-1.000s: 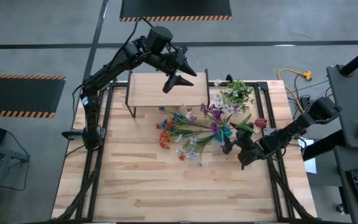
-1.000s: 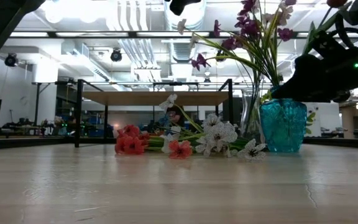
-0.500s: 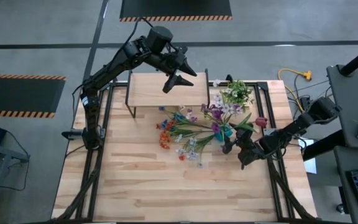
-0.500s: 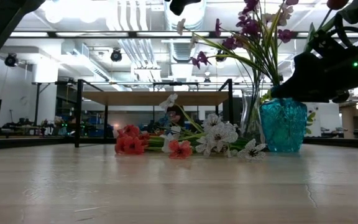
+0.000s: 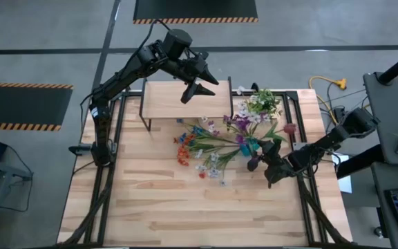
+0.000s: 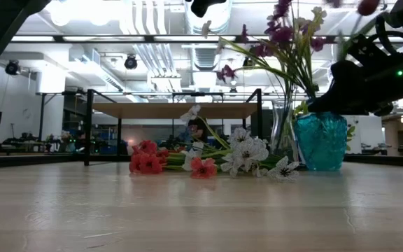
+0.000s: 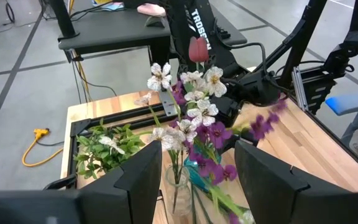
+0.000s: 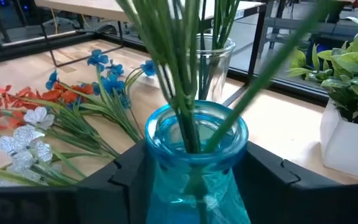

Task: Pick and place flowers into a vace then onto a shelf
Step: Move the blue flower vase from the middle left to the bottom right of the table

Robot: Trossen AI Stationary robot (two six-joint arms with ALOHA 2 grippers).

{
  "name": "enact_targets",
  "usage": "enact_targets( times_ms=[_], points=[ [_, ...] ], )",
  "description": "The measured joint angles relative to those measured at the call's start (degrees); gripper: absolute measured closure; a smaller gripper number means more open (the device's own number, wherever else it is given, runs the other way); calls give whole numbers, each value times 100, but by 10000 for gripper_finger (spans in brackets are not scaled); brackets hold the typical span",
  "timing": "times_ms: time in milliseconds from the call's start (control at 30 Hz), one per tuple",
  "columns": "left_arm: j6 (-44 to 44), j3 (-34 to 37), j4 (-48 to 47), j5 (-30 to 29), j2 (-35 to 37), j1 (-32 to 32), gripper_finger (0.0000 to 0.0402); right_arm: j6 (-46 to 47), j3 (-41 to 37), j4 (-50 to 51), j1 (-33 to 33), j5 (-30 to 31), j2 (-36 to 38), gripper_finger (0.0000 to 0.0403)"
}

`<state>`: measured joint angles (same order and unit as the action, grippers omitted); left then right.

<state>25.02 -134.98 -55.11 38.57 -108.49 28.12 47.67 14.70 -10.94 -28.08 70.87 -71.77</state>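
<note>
Here, right hand (image 8: 191, 180) clamped around blue vase (image 6: 319, 141) of flowers (image 6: 285, 35): top-heavy, prone to tipping; left hand (image 5: 200, 79) wide above shelf (image 5: 164, 100).

left gripper (image 5: 200, 84) hangs raised with its jaws spread, while right gripper (image 5: 262, 160) sits low, jaws clamped.

My two arms are matte black, jointed tubes with rounded housings; the right arm (image 7: 194, 31) carries white TROSSEN lettering, a green indicator glows on it, and my wrist fingers (image 8: 123, 177) look dark, angular
</note>
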Motion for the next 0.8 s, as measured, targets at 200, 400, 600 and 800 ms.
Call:
enact_targets(
  times_ms=[200, 400, 600, 800],
  points=[
    [0, 0, -2, 0, 0, 0, 215, -167, 13, 9, -16, -74, 168, 233],
    [-1, 0, -2, -2, 0, 3, 215, -540, 88, 13, -232, -87, 557, 235],
    [-2, 0, -4, -2, 0, 11, 215, -605, 61, 155, -616, -83, 912, 235],
    [-2, 0, -4, -2, 0, 11, 215, -692, 61, 357, -1324, -173, 1266, 236]
  ],
)
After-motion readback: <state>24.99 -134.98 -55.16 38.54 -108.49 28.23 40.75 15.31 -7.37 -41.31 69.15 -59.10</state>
